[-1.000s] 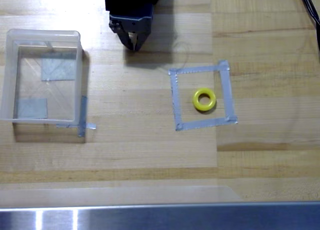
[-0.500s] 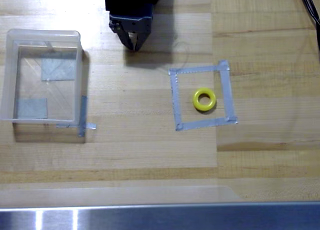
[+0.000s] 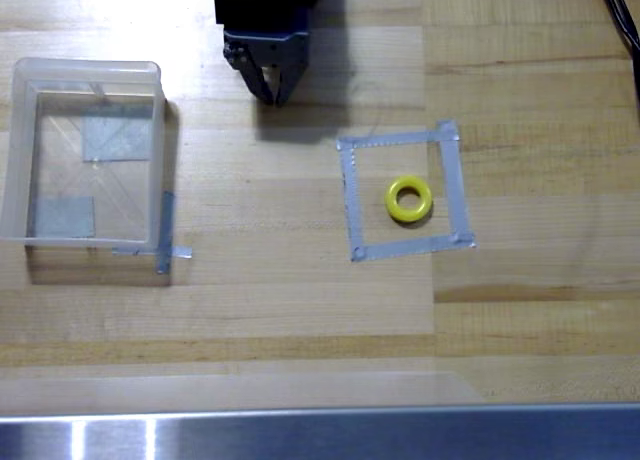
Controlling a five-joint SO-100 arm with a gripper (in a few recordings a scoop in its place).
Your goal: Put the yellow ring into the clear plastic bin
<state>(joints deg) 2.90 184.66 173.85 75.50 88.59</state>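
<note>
In the overhead view we are seeing the yellow ring [image 3: 408, 199] lying flat on the bench [image 3: 300, 300], right of centre, inside a grey tape square [image 3: 404, 192]. The clear plastic bin [image 3: 18, 150] is sitting near the left edge. Our gripper [image 3: 270, 98] is hanging by the far edge, fingers pressed together, holding nothing.

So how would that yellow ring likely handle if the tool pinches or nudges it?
The ring looks thick-walled and solid, so probably stiff and light. Lying flat inside the tape square, it should slide rather than roll; tipped on edge, it might roll. Its rounded sides may slip from a pinch.
</note>
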